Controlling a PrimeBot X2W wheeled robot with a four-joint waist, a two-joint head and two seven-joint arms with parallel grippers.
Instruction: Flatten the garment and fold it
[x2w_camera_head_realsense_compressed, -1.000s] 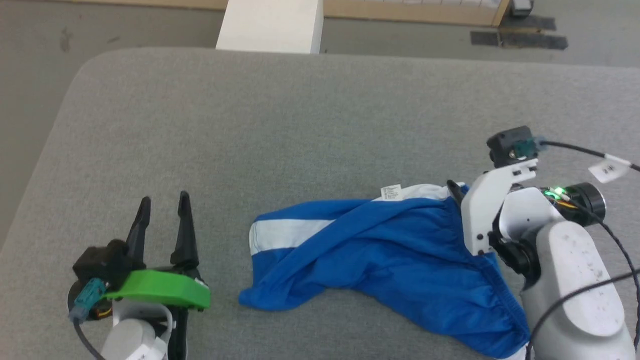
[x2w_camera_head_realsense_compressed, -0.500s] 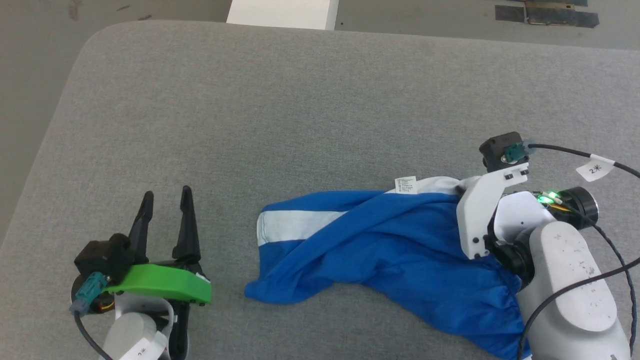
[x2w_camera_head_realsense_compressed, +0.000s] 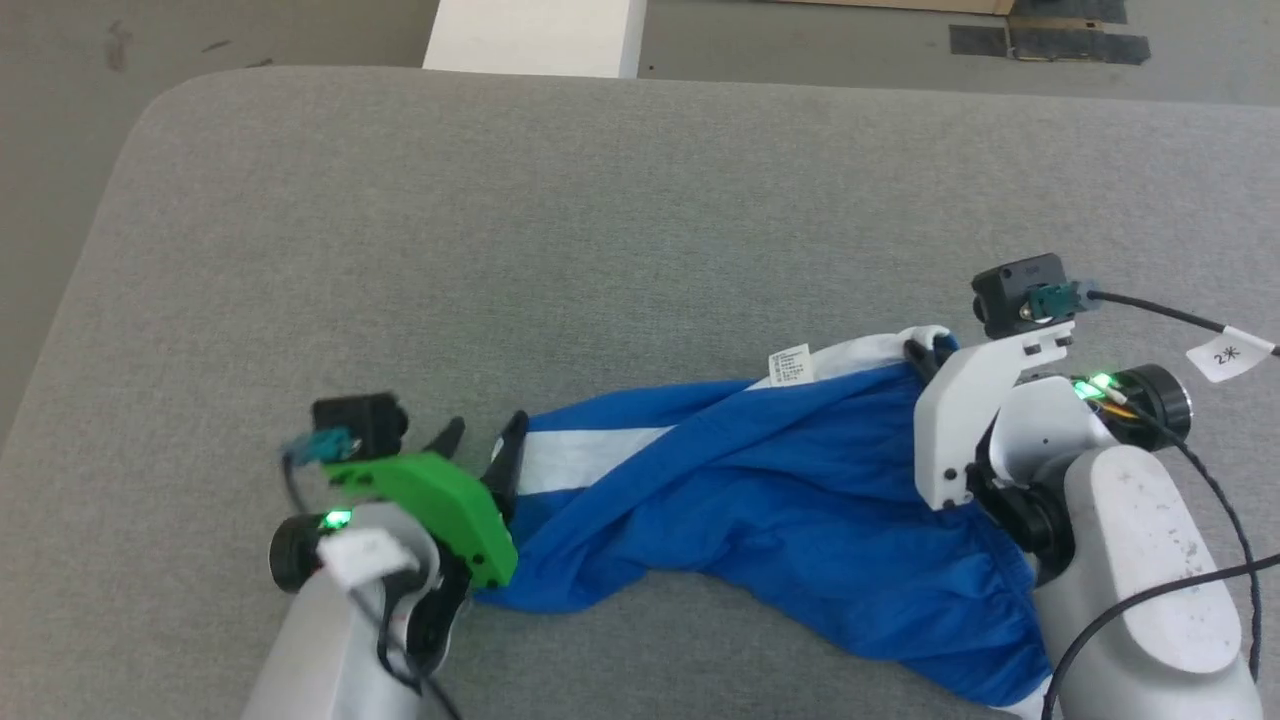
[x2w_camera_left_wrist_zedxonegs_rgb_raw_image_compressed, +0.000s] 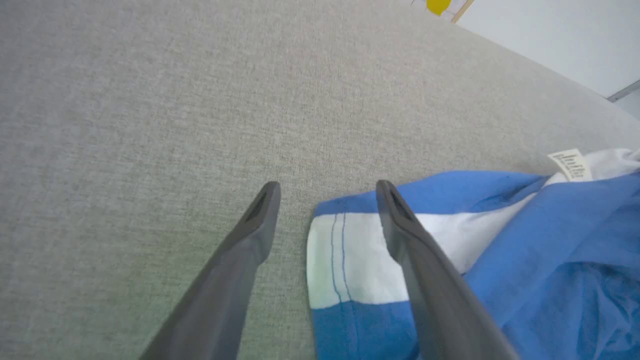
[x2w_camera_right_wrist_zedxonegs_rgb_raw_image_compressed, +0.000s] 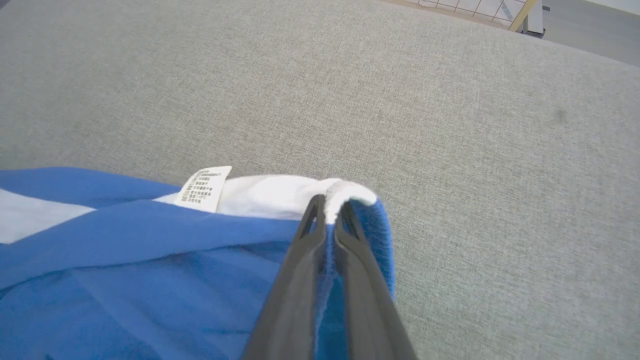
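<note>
right wrist view — right gripper (x2w_camera_right_wrist_zedxonegs_rgb_raw_image_compressed: 330, 204) pinches soft, rumpled blue garment (x2w_camera_right_wrist_zedxonegs_rgb_raw_image_compressed: 150, 260)

The right gripper (x2w_camera_right_wrist_zedxonegs_rgb_raw_image_compressed: 330, 207) has its two dark fingers pinched tight on a raised fold of the garment (x2w_camera_right_wrist_zedxonegs_rgb_raw_image_compressed: 150, 260), with the white trim (x2w_camera_right_wrist_zedxonegs_rgb_raw_image_compressed: 270, 192) bunched up right at the tips. A small white tag (x2w_camera_right_wrist_zedxonegs_rgb_raw_image_compressed: 204, 188) lies left of the jaws. The grey padded surface (x2w_camera_right_wrist_zedxonegs_rgb_raw_image_compressed: 450, 125) stretches beyond and to the right of them.
</note>
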